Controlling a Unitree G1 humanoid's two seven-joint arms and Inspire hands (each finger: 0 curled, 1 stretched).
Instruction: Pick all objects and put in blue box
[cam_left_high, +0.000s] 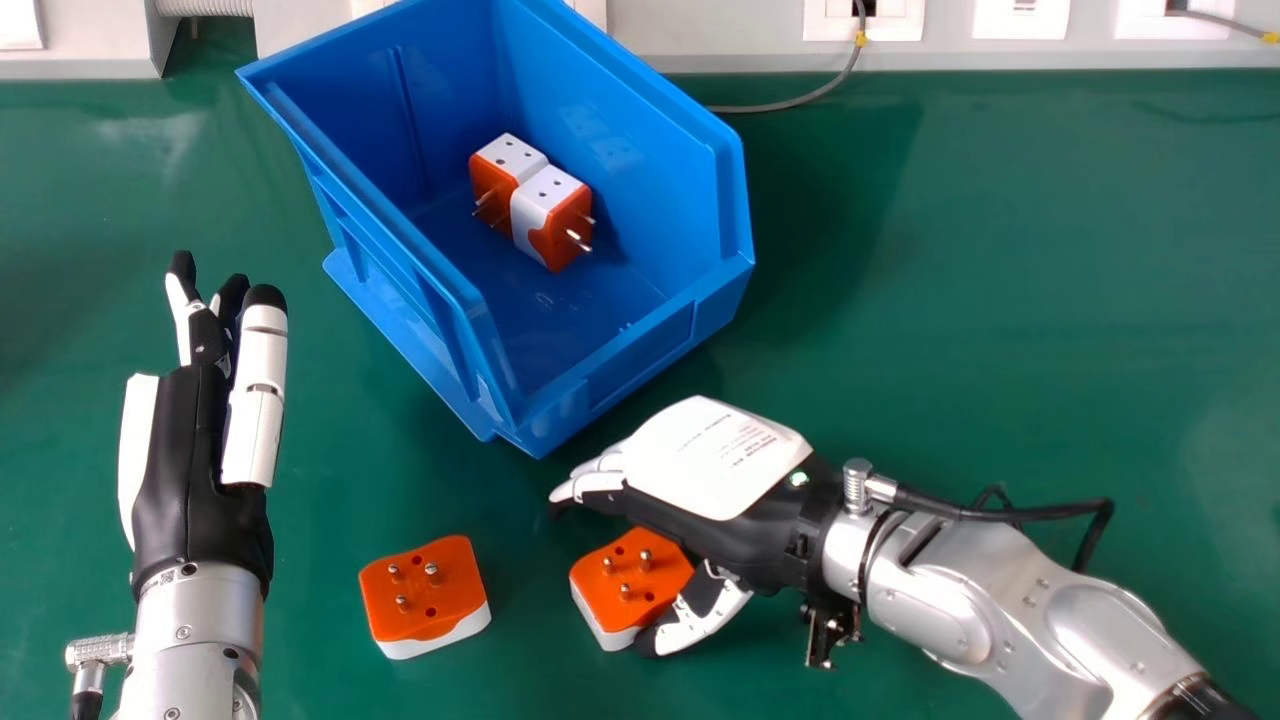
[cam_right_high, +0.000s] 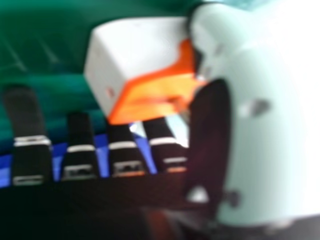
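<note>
The blue box (cam_left_high: 400, 330) holds two orange-and-white plug adapters, one (cam_left_high: 492, 188) touching the other (cam_left_high: 562, 228). On the green table, one adapter (cam_left_high: 425, 592) lies pins up between the hands. Another adapter (cam_left_high: 632, 580), also pins up, sits beside my right hand (cam_left_high: 715, 465), whose thumb is against its near side while the extended fingers reach past its far side. In the right hand view that adapter (cam_right_high: 145, 50) is between the thumb and fingers of my right hand (cam_right_high: 255, 135), which is open. My left hand (cam_left_high: 195, 470) is open and empty, left of the box.
The green table (cam_left_high: 1000, 300) extends to the right of the box. Along its back edge runs a pale panel (cam_left_high: 740, 40) with sockets, and a grey cable (cam_left_high: 800, 98) trails down behind the box's right side.
</note>
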